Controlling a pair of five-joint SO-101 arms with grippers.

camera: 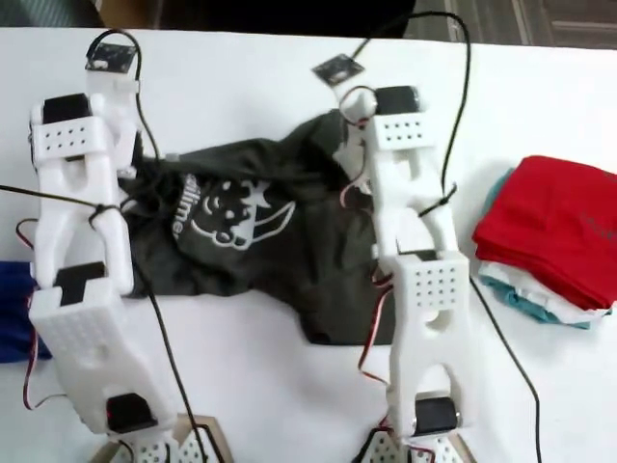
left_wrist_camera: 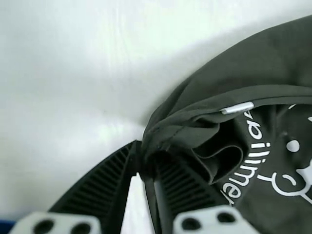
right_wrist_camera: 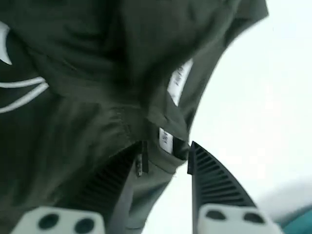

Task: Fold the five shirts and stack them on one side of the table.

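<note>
Bearing surface: one white table [camera: 251, 87], the largest thing in the high view, with both arm bases at its near edge.
Dark shirt: one charcoal-grey cotton shirt with a white cartoon print [camera: 289, 251], crumpled and lying mid-table between the two arms.
Shirt axis: its long axis runs across the table from the left arm to the right arm. The print faces up.
Folded stack: one pile of folded shirts [camera: 554, 231] by the right edge, well apart from the dark shirt. Three layers can be counted: red on top, white under it, teal lowest.
Arms: two white jointed plastic arms, left arm [camera: 82, 222] and right arm [camera: 424, 270], each over one end of the dark shirt.
Left gripper [left_wrist_camera: 144, 158]: black ribbed fingers pinched together on a fold at the shirt's edge.
Right gripper [right_wrist_camera: 165, 151]: fingers parted around a hem with a white label, not yet closed on it.
Blue cloth: one dark blue piece of fabric [camera: 12, 309] at the left edge of the high view.
Open room: there is bare table along the far edge, between the arm bases, and between the dark shirt and the stack.
</note>
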